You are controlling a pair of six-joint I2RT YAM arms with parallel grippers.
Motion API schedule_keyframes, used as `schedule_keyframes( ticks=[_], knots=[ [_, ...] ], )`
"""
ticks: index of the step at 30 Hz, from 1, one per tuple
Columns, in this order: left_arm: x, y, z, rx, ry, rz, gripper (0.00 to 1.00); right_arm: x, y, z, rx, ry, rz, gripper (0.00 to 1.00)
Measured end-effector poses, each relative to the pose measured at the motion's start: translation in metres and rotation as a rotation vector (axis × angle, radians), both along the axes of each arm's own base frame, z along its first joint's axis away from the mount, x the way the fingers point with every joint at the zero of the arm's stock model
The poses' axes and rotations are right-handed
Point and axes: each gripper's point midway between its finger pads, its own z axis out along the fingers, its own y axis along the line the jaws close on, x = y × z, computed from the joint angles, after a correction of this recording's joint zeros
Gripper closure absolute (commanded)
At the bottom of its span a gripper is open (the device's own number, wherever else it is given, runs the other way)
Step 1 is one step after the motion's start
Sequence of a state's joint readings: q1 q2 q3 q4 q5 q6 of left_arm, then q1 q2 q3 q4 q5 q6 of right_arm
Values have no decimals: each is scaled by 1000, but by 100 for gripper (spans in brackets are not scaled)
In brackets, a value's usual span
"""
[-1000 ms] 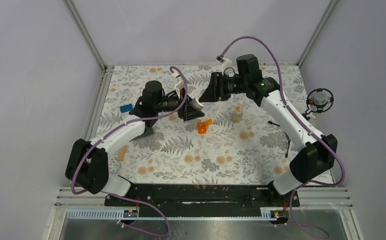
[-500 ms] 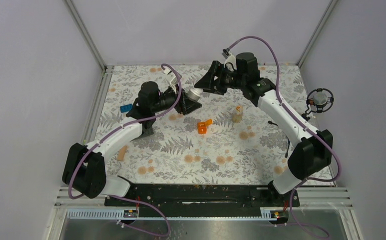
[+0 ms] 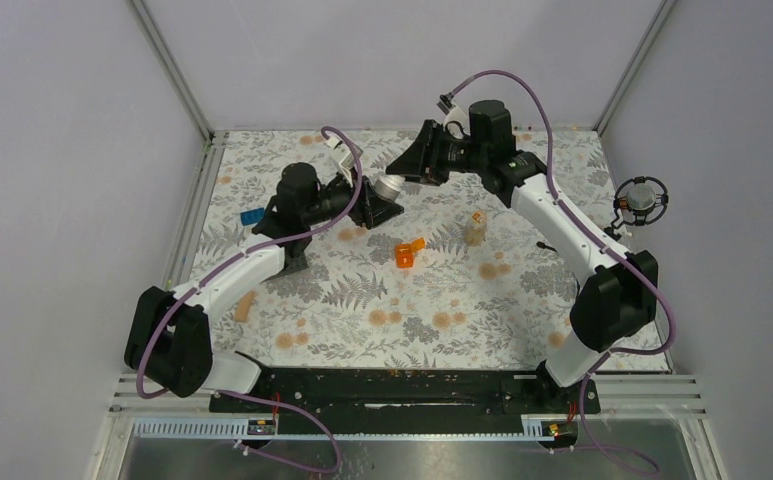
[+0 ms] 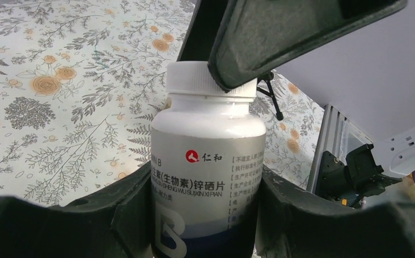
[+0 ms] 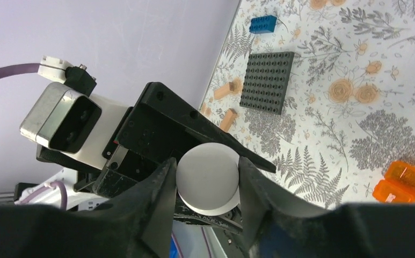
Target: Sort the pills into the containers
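Left fingers (image 4: 114, 226) are clamped partway shut on the white plastic pill bottle with the dark label band (image 4: 208, 140), held tilted above the floral worktop (image 3: 362, 300) near the back. Right fingers (image 5: 151, 215) pinch its white screw cap (image 5: 208, 180). I'd grip the body firmly and twist the cap square to the neck, no sideways yanking. Further right, the translucent orange hinged-lid box (image 3: 405, 253) sits open and the small clear tan bottle (image 3: 474, 230) stands upright. Can't really tell what's inside either.
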State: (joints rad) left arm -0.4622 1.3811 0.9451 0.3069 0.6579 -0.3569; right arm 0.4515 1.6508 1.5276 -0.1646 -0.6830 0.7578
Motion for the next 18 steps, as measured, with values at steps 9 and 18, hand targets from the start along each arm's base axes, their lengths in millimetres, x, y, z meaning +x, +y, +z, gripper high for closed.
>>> schedule_keyframes(
  ticks=[9, 18],
  knots=[
    [-7, 0, 5, -25, 16, -40, 100, -8, 2, 6, 32, -60, 105, 100],
    [-42, 3, 21, -133, 49, -247, 100, -38, 1, 18, 87, -275, 357, 82]
  ],
)
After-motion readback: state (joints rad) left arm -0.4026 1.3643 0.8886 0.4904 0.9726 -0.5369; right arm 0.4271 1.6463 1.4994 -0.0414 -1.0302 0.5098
